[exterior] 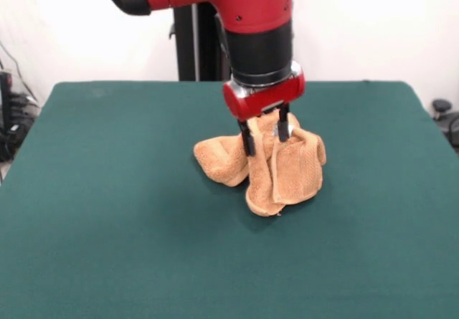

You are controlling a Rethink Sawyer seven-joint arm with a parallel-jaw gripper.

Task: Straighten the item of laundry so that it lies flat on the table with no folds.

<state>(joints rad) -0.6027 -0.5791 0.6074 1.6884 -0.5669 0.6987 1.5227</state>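
Observation:
The orange-tan towel [276, 168] lies in a bunched, folded heap near the middle of the dark green table [107, 211]. Its lower folds rest on the table, with one lobe spread to the left. My gripper [266, 141] comes straight down from the red arm and is open over the towel, one black finger [247, 138] on each side. The white tag is partly visible.
The arm's red and black wrist [262, 46] stands directly above the towel. The black pedestal [195, 39] is at the table's far edge. Dark equipment sits off the table at the left and right edges.

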